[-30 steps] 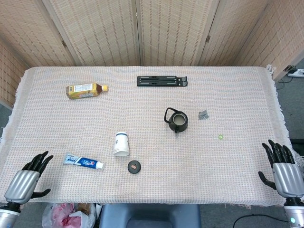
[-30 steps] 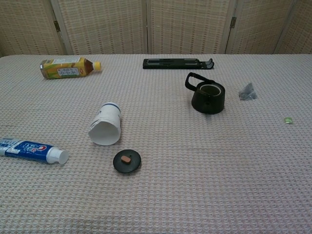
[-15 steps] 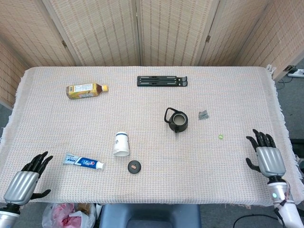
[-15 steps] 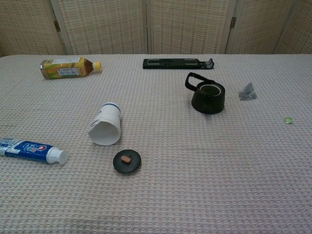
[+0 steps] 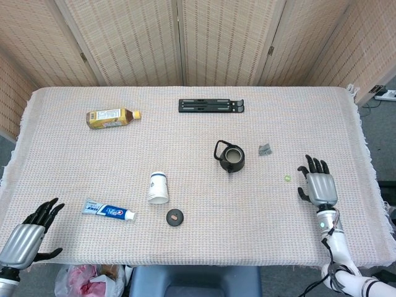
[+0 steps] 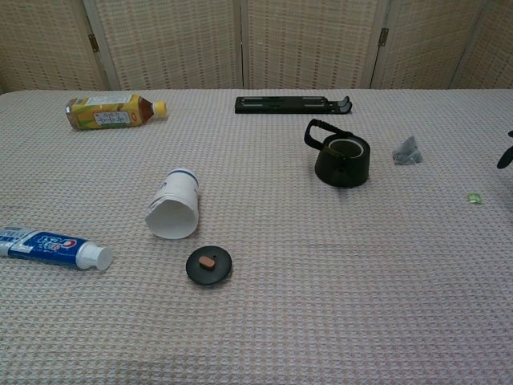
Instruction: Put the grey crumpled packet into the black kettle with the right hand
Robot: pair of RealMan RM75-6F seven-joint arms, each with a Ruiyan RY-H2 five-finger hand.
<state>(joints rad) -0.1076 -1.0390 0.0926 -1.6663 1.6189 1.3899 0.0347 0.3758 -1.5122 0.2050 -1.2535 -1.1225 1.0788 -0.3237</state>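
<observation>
Head view: right hand [image 5: 319, 183] is seen over the table's [image 5: 74, 167] right side, fingers spread, nothing held. Grey crumpled packet [image 5: 265, 149] lies on the cloth ahead and to the left of that hand, well apart from it, just right of the black kettle [image 5: 231, 157], which stands upright with its mouth uncovered. A small green bit [image 5: 288, 178] sits just left of the hand. Left hand [image 5: 25, 234] is seen at the near left edge, fingers spread, holding nothing.
</observation>
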